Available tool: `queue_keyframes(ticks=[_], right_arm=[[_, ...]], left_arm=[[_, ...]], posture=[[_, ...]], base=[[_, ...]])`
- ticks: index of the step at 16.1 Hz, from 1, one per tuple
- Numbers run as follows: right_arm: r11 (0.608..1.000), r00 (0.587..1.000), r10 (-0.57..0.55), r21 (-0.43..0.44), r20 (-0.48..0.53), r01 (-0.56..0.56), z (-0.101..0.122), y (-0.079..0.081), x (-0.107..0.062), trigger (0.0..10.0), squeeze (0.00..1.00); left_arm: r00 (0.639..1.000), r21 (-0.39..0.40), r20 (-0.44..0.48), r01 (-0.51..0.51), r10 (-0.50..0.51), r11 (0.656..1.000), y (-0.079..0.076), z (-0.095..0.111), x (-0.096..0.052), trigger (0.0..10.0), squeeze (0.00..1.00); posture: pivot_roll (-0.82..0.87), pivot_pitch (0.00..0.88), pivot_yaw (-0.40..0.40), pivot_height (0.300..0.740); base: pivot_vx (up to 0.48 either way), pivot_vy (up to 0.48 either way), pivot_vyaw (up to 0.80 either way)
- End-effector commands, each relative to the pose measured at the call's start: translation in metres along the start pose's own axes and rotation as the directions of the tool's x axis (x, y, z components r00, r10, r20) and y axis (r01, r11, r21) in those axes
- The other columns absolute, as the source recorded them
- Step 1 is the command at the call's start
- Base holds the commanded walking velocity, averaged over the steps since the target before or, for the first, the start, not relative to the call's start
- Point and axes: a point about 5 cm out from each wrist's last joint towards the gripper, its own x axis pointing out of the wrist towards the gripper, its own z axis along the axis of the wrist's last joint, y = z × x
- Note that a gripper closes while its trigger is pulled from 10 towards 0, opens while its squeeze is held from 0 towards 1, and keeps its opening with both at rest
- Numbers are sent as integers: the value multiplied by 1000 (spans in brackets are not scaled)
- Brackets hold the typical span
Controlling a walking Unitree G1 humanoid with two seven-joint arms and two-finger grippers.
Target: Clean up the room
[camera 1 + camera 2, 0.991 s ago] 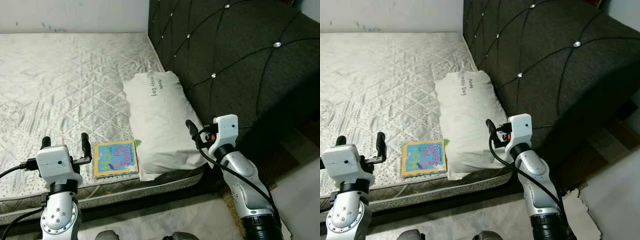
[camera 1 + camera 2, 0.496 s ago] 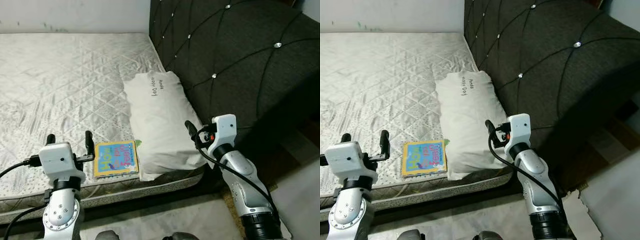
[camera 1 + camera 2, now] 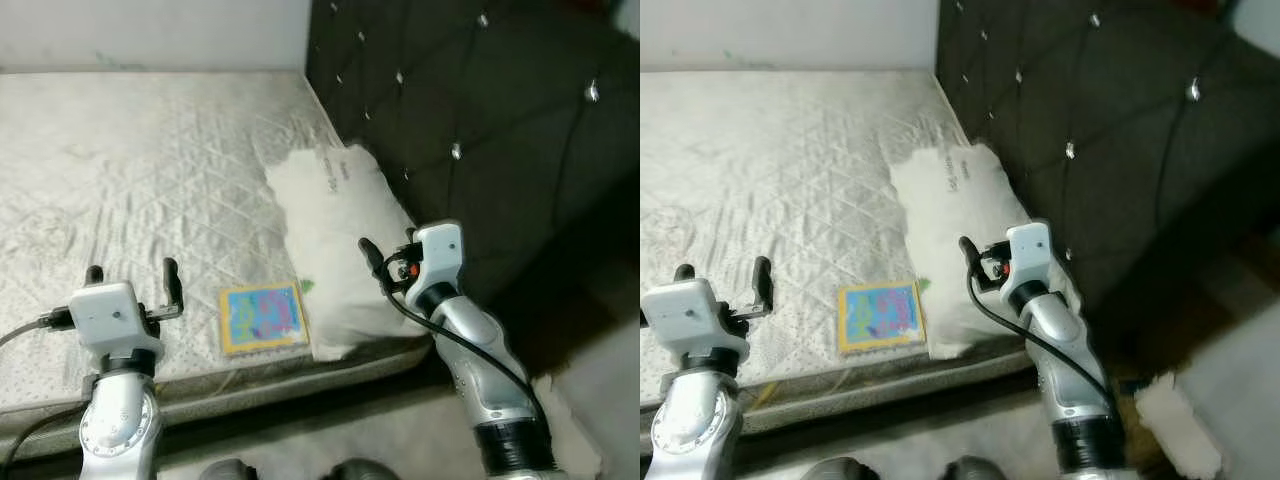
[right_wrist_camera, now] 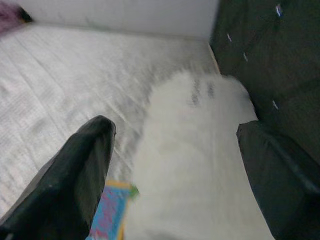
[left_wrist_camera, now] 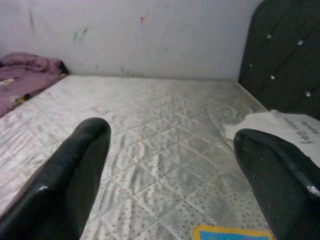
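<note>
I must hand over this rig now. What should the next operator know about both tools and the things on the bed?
Left tool: open, holding nothing, above the near edge of the mattress.
Right tool: open, holding nothing, over the white pillow.
The pillow lies along the dark headboard. The colourful book lies flat beside it, near the mattress edge. A purple cloth lies at the far side.
Done or left: the pictures cannot tell.
</note>
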Motion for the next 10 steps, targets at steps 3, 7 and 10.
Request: queue_keyframes(ticks=[3, 7, 10], right_arm=[[1000, 1000, 3, 0, 5, -3, 3, 2, 2, 10000, 0], [1000, 1000, 9, -2, 1, -9, 2, 2, 2, 10000, 0], [1000, 1000, 15, -3, -1, -15, 2, 3, 2, 10000, 0]], left_arm=[[1000, 8, -8, -2, 2, 1000, 4, 0, -1, 10000, 0], [1000, 0, -15, -12, 12, 1000, 5, -1, -1, 10000, 0], [1000, -4, -20, -16, 16, 1000, 6, -2, -1, 10000, 0]], posture=[[11, 31, -74, 740], [10, 32, -74, 740], [10, 32, -74, 740]], base=[[0, 480, 0], [0, 480, 0], [0, 480, 0]])
